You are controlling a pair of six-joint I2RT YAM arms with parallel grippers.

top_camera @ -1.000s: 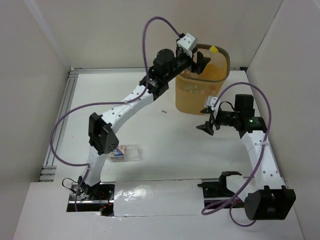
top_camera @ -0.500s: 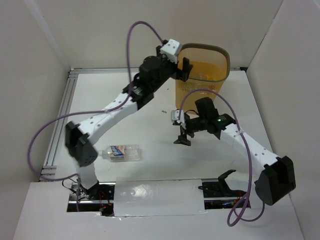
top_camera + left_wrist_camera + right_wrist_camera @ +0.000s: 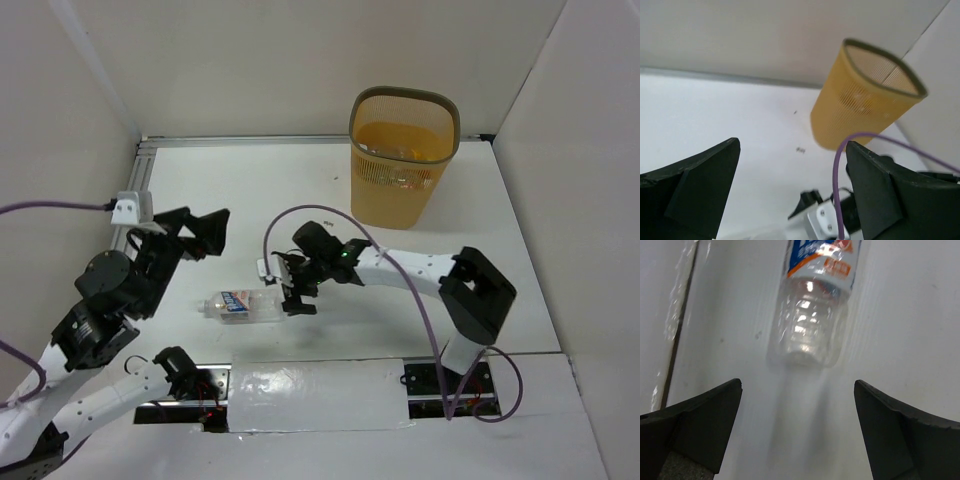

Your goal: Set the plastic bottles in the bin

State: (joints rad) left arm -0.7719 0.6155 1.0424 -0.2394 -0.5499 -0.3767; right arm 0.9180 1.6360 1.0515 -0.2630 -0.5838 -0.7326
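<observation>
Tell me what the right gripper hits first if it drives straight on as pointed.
Most likely the clear bottle, lying with its base toward the open right gripper. The gripper angles downward, so it might touch the table just short of it.

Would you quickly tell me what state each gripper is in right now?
Left gripper: open, empty.
Right gripper: open, empty, with the clear bottle lying just ahead of it.

A: Clear bottle lying flat on the white table, base toward us, blue-and-orange label at the far end.
B: And the right gripper is spread wide, dark fingers low at either side, the bottle's base just beyond the gap, untouched.
</observation>
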